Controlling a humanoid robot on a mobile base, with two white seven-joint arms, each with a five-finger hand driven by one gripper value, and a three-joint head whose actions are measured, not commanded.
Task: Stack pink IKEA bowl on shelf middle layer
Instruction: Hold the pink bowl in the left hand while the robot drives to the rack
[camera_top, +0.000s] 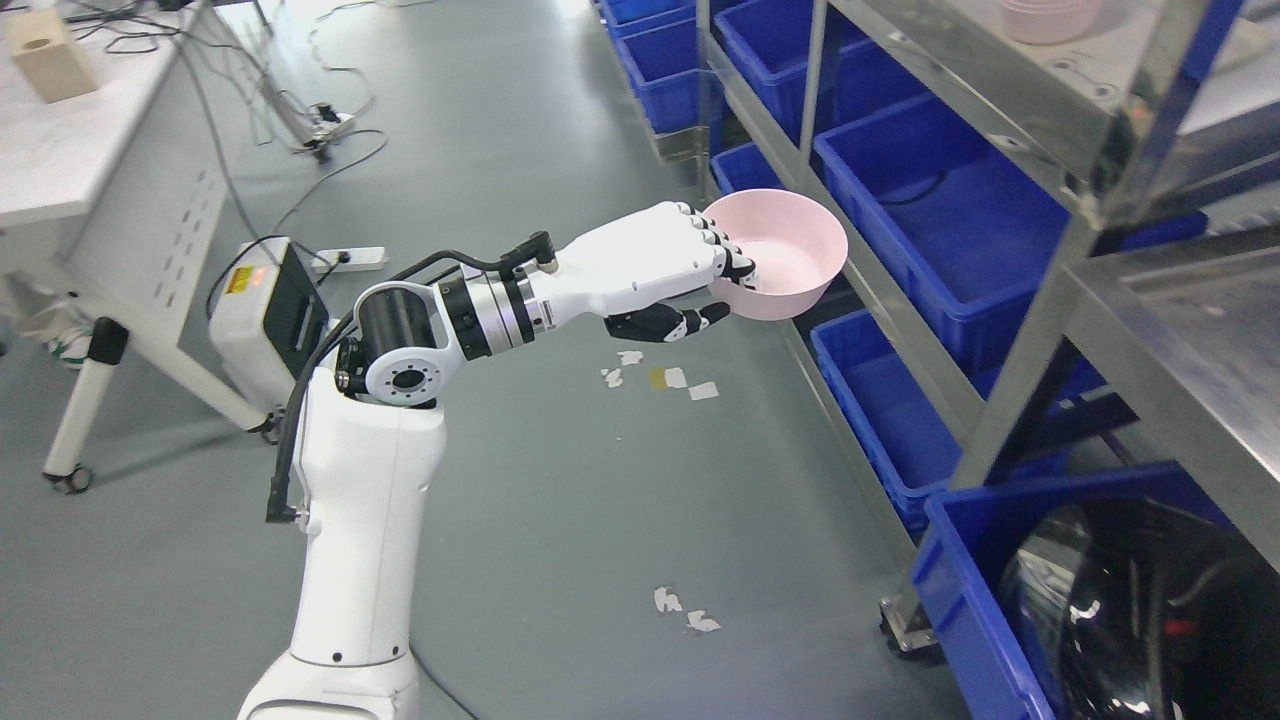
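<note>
blue bins (950, 230), white table (70, 150), floor cables (330, 130)

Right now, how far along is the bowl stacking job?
Pickup looks done: the left hand grips the pink bowl by its rim, held in the air beside the metal shelf. In hand: holding it still beside the shelf. Left: placing it onto the other pink bowl already sitting on a shelf layer at the top of the view.

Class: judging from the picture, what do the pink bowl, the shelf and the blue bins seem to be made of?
Pink bowl: likely matte plastic, with an even, dull colour. Shelf: metal, probably steel; it is silvery and reflective. Blue bins: apparently moulded plastic, uniform and slightly glossy.
</note>
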